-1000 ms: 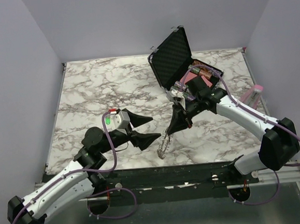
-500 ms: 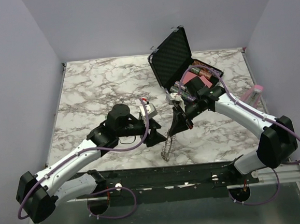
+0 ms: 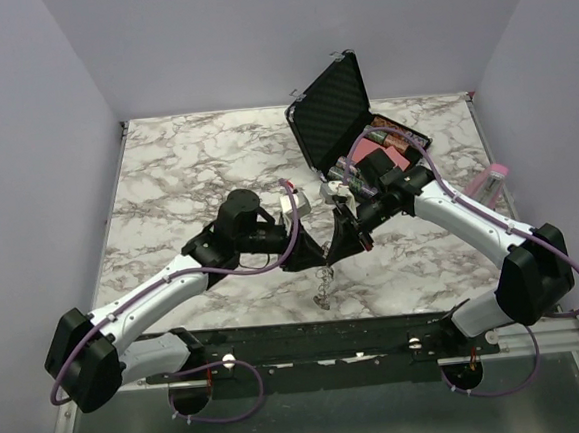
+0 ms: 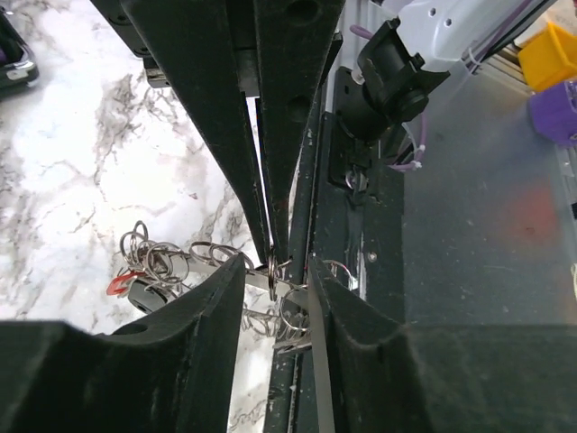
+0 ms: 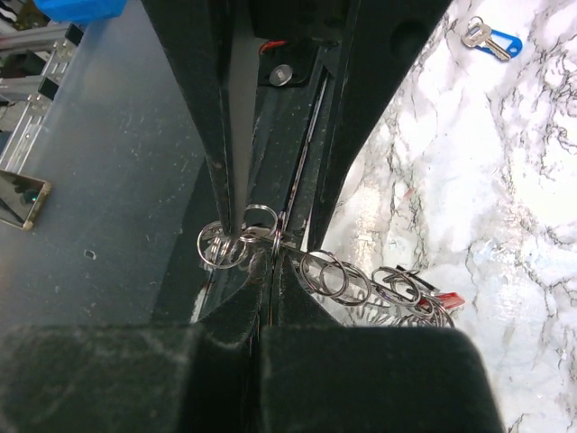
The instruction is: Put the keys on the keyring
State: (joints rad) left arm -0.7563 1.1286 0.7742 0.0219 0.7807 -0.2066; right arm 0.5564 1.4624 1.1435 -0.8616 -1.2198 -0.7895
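Over marble table [image 3: 166, 176], lower centre of frame: holds keyring [image 3: 323, 288] clenched in right pincer [image 3: 334, 257], chain hanging straight down; straddles it from frame left with left pincer [image 3: 311, 260], half-shut, grip impossible to tell.

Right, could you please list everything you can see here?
keyring: one, silver chain of rings, hanging from the right gripper
keys: two seen, red head and black head, among the chain's end rings
blue-headed piece: one, blue and silver, lying on the marble
case: one, black, open, back right of the table
pink object: one, at the right edge
table: one, white-grey marble
left gripper: black, fingers either side of the chain, grip unclear
right gripper: black, shut on the keyring
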